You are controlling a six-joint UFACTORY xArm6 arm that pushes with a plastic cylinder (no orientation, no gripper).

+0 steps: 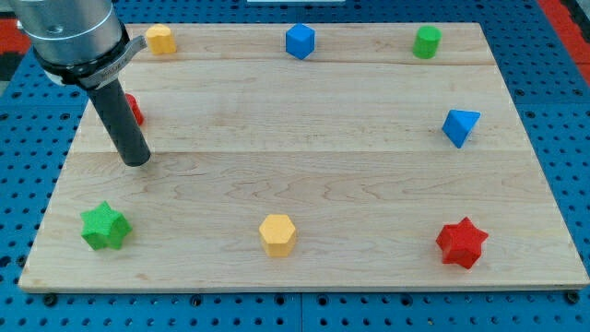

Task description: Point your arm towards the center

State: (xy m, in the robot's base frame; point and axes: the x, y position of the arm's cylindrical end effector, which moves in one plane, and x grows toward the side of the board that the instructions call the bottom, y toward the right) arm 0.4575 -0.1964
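My tip (137, 161) rests on the wooden board (304, 138) at the view's left, left of the board's middle. A red block (135, 110) sits just above the tip, mostly hidden behind the rod. A green star block (103, 227) lies below the tip near the bottom left. A yellow hexagonal block (277, 234) sits at the bottom middle. A red star block (461, 243) is at the bottom right. A blue wedge-shaped block (460, 126) is at the right.
Along the top edge stand a yellow block (160, 40) at the left, a blue block (300, 41) in the middle and a green cylinder (426, 42) at the right. A blue pegboard (553, 55) surrounds the board.
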